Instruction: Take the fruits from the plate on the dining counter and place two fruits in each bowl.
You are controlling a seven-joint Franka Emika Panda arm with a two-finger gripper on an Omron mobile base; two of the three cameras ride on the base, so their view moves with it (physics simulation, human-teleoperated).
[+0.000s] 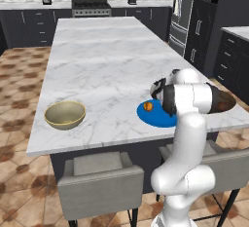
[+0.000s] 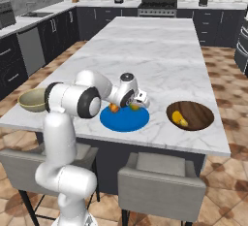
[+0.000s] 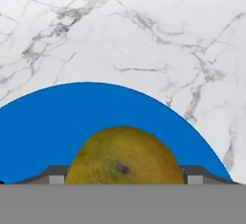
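Observation:
The blue plate (image 2: 124, 121) lies near the front edge of the marble dining counter (image 2: 155, 50). My gripper (image 3: 124, 177) is down over the plate, its two fingertips (image 3: 56, 176) against either side of a yellow-green round fruit (image 3: 124, 153) that rests on the plate (image 3: 72, 117). From the right base camera the gripper (image 2: 135, 104) covers most of that fruit. A round orange fruit (image 1: 148, 106) sits on the plate beside it. The dark brown bowl (image 2: 196, 108) to the right holds a yellow banana (image 2: 180, 118). The tan bowl (image 1: 64, 115) stands at the left.
Grey chairs (image 1: 99, 177) are tucked under the counter's front edge. Dark cabinets and a stove (image 1: 91, 7) line the back wall. The far half of the marble top (image 1: 102, 41) is bare.

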